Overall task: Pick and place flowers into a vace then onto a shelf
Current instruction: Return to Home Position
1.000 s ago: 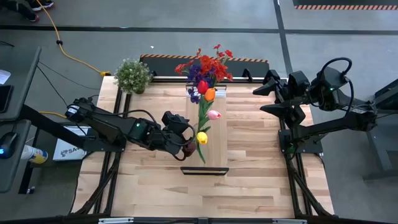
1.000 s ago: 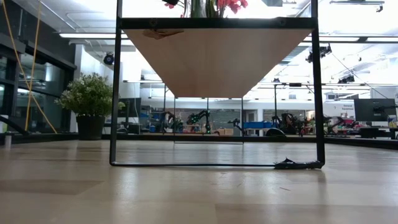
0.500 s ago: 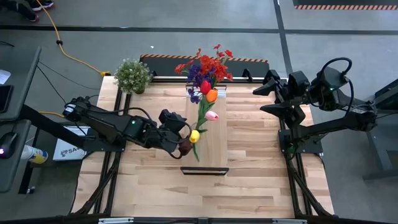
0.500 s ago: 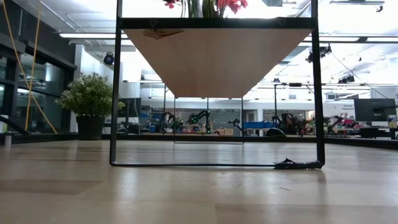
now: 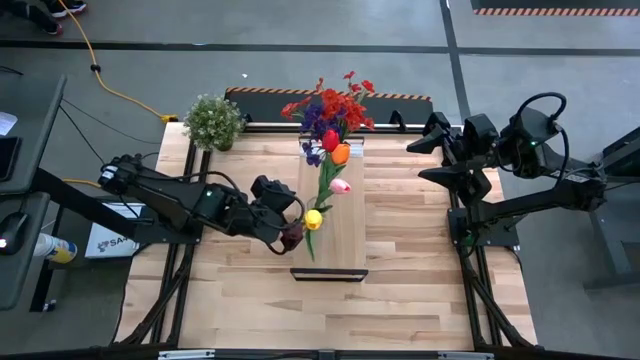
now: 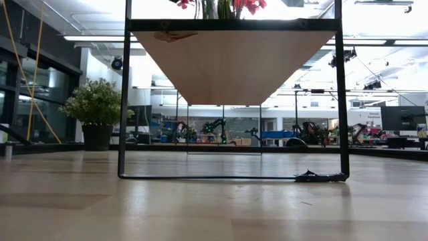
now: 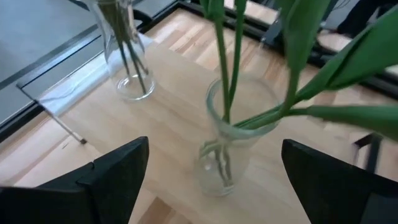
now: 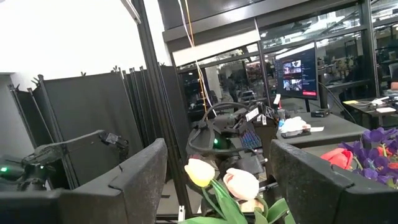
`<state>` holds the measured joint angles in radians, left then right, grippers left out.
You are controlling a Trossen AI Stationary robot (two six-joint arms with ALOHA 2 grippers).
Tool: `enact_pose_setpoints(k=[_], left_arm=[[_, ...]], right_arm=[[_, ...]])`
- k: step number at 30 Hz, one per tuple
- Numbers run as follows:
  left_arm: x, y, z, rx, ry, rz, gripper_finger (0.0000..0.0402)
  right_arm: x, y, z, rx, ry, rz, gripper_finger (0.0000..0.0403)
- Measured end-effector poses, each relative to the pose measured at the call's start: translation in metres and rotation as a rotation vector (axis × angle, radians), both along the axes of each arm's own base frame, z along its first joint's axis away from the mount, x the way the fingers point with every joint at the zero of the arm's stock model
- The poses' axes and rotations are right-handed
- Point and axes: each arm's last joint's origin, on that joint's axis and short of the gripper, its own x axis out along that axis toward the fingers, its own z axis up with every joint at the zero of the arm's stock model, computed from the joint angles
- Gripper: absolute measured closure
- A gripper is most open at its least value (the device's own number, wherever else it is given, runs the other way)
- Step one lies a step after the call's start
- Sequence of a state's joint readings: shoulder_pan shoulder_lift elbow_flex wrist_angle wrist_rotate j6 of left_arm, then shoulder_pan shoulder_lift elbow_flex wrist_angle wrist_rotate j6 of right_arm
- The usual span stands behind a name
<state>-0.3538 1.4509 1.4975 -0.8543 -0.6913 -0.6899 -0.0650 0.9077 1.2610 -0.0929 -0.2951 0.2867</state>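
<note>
Glass vases hold every one of the flowers (image 5: 331,112) in sight. A far vase (image 7: 127,68) with the red and purple bunch stands at the back end of the shelf (image 5: 350,235). A near vase (image 7: 231,149) with the yellow, pink and orange tulips (image 5: 343,185) stands upright farther toward the front end. No loose stem shows on the worktop (image 5: 420,290), so picking, filling and shelving look done, and what seems left is only for the arms to go to rest. The left gripper (image 7: 214,143) hovers at the shelf's left edge, its fingers (image 7: 115,177) spread wide on either side of the near vase and touching nothing; the vase is let go, and I judge that arm not yet home. The right gripper (image 5: 430,156) waits by the worktop's right edge, toward the back corner, fingers apart and empty. From above, the near vase is lost under its leaves, so its exact spot along the shelf is hard to fix. A maroon shape (image 5: 292,237) beside the left gripper could be a flower head or part of the gripper; I cannot tell which. The low view gives only the shelf's underside and its black frame (image 6: 125,100), with vases and blooms cut off at the upper border. A plant (image 5: 213,120) sits at the worktop's back left corner.
</note>
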Motion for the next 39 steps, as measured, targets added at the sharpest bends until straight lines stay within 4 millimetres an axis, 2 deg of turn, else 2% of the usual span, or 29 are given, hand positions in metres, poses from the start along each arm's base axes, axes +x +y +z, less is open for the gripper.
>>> enact_pose_setpoints(k=[10,23,32,39], left_arm=[[-0.014,0.004,0.003,-0.056,0.046,-0.011,0.0002],[-0.054,0.019,0.018,-0.067,0.092,0.033,0.0002],[-0.102,0.037,0.036,-0.058,0.084,0.067,0.0002],[-0.144,0.053,0.050,-0.064,0.032,0.077,0.0002]], right_arm=[[-0.002,0.000,0.001,0.000,-0.005,-0.001,0.0130],[-0.028,0.002,0.008,-0.028,-0.070,-0.012,0.0130],[-0.051,0.003,0.004,-0.047,-0.024,-0.018,0.0130],[-0.087,0.005,-0.001,-0.046,0.009,-0.020,0.0130]])
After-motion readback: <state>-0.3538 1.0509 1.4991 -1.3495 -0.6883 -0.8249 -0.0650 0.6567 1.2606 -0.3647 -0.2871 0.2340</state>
